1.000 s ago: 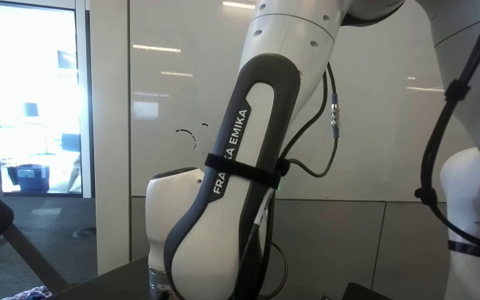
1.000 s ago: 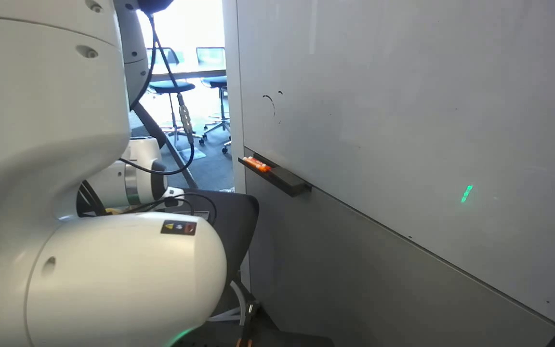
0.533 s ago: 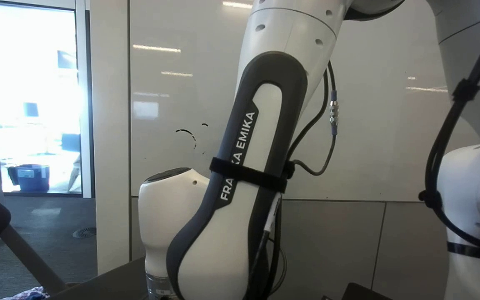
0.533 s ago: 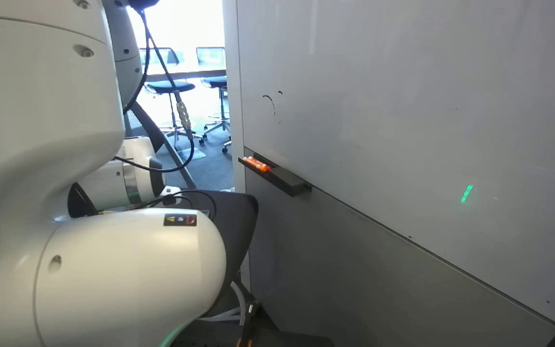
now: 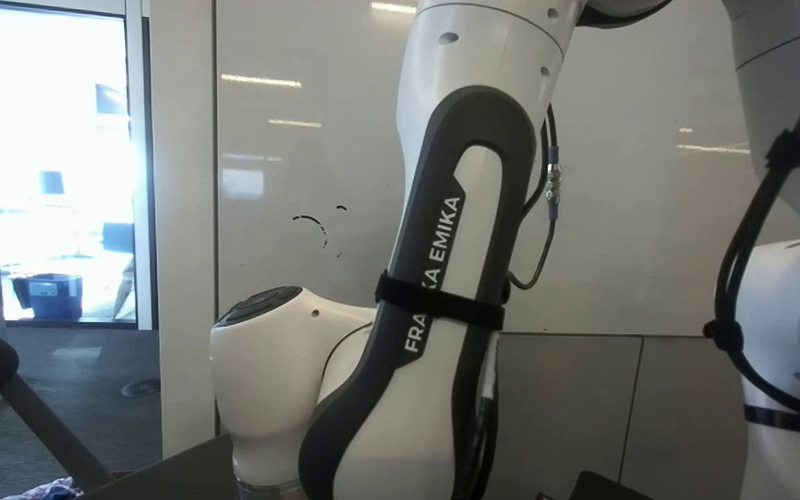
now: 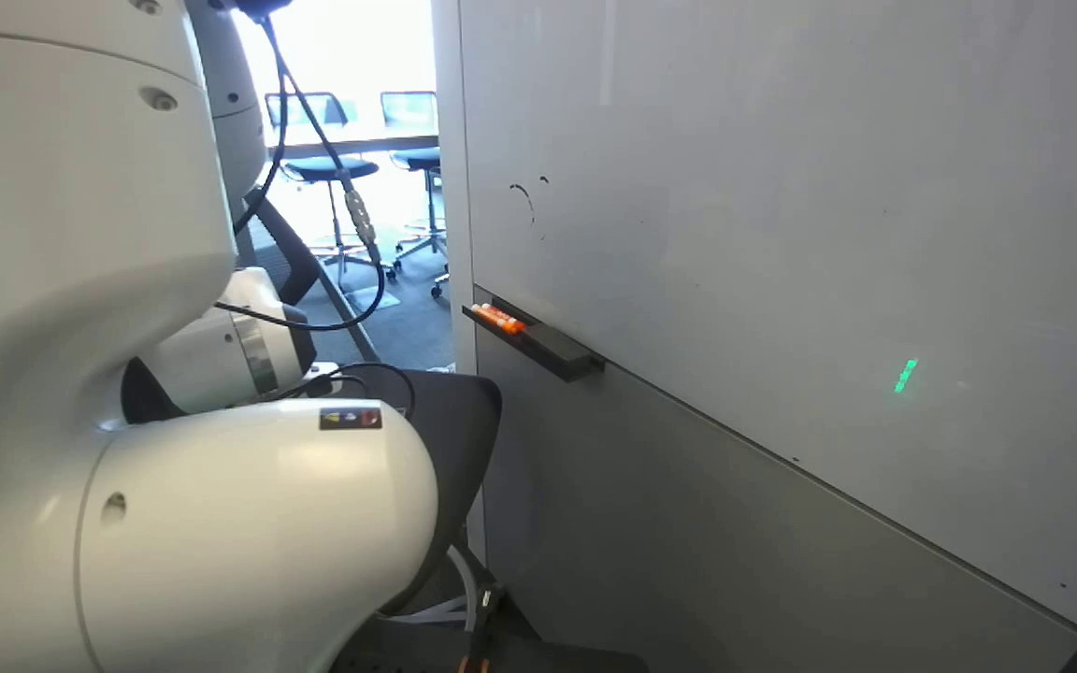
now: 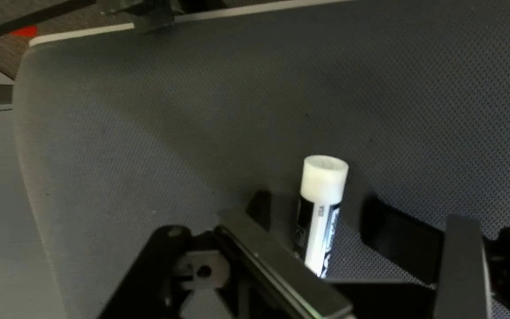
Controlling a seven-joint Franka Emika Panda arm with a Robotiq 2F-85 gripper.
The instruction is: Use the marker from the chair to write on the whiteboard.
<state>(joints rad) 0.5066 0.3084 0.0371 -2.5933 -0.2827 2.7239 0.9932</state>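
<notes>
On textured chair, cylindrical marker, white-ended

White Panda arm, dark-grey trim; white "FRANKA EMIKA" lettering partly under black strap. Black cables, silver connector, recessed screws. Gripper black and grey.

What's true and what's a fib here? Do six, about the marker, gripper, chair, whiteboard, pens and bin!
1. The marker has a white end. True.
2. The gripper is squeezed shut. False: the gripper is open.
3. The chair is bright yellow. False: the chair is dark grey.
4. The whiteboard has dark marks on it. True.
5. The pens in the tray are green. False: the pens in the tray are orange.
6. The bin is blue. True.
</notes>
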